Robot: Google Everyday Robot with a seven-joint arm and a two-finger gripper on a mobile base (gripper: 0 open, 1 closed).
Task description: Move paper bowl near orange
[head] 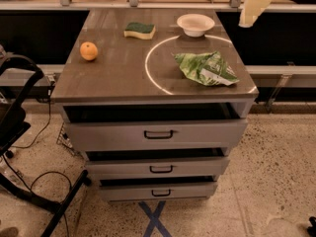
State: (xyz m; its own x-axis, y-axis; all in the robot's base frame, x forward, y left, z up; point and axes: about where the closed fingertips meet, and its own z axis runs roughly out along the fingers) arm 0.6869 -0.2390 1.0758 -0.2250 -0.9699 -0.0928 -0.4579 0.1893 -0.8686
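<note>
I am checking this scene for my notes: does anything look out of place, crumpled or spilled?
Nothing is spilled. Only the bag looks untidy: it lies crumpled across the white ring. The bowl stands upright at the back, and the orange and sponge sit apart from it. The gripper hangs by the back right corner.

I've got one view only. It sits high in front of the cabinet (113, 75), tilted down, facing the drawers (197, 132) head-on. Mid range: the whole top, three drawer fronts and some floor (276, 181) fit in frame. Gripper (253, 9) is at the top right edge, cropped, off the cabinet's far right corner. Bowl (195, 23) is just left of it, orange (89, 51) well left and nearer me.
</note>
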